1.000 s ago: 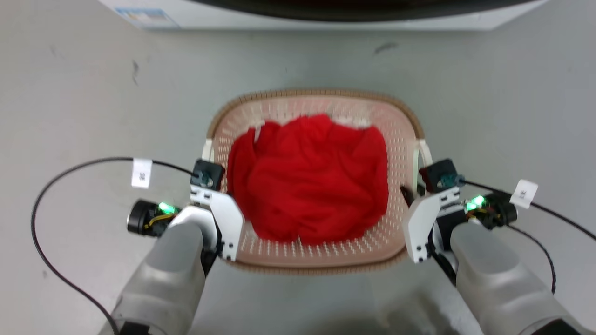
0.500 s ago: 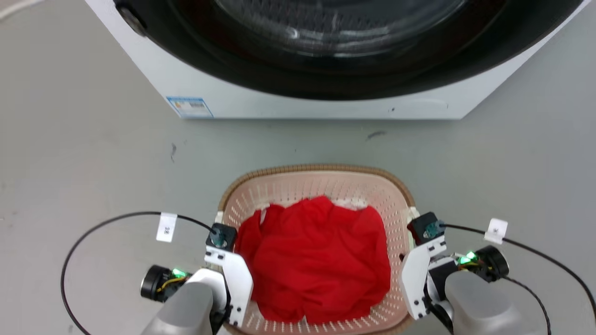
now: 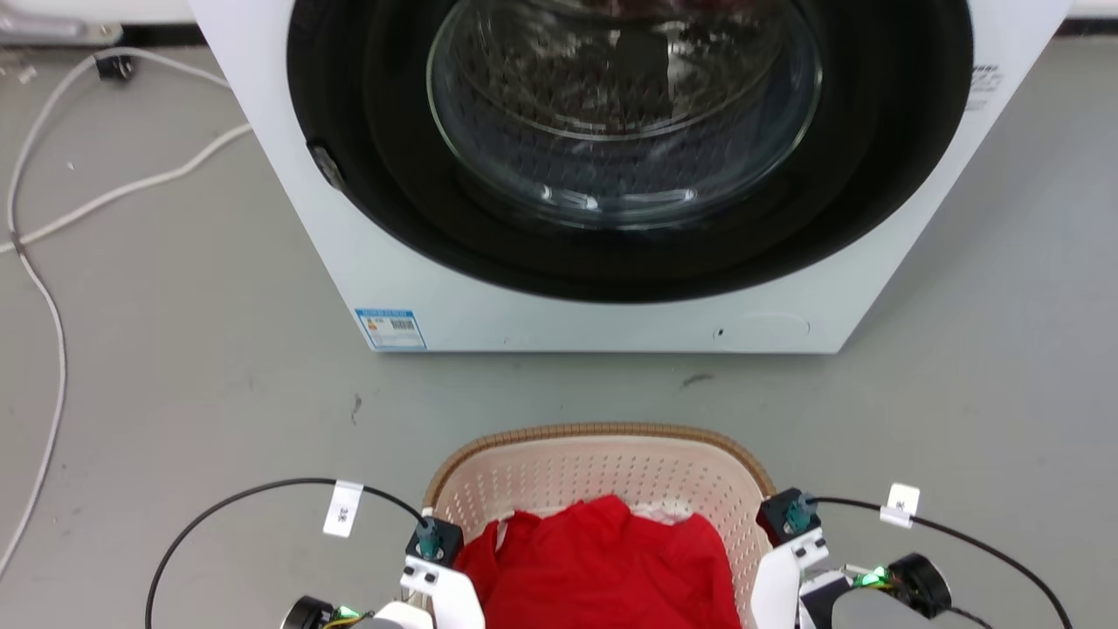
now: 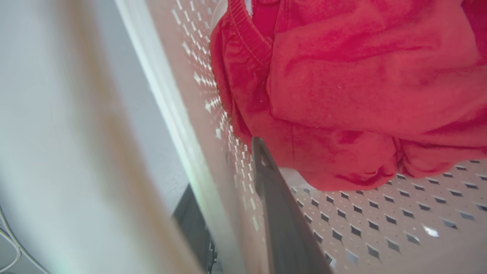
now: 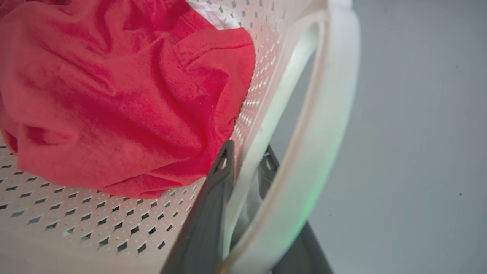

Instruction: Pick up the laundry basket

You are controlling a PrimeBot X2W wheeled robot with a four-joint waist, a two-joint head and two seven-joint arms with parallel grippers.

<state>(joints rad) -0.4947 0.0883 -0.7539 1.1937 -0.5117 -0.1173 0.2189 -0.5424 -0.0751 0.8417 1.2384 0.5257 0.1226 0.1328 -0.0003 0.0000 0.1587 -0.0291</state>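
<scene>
The laundry basket [image 3: 603,450], cream-pink with perforated walls and a brown woven rim, sits at the bottom of the head view with a red garment [image 3: 603,568] heaped in it. My left gripper [image 3: 434,581] clamps its left side. In the left wrist view, one dark finger [image 4: 274,198] is inside the wall and the other outside. My right gripper [image 3: 782,572] clamps the right side. In the right wrist view, the white handle and wall [image 5: 304,152] pass between its fingers [image 5: 217,182]. The basket is off the floor.
A white washing machine [image 3: 611,328] with a dark round glass door [image 3: 624,105], shut, stands just beyond the basket. White cables [image 3: 52,218] trail over the grey floor at the far left. Black cables loop from both wrists.
The head camera has swung upward, so the basket and both grippers slid to the bottom edge and the washing machine came into view. Both grippers keep their hold on the basket's sides.
</scene>
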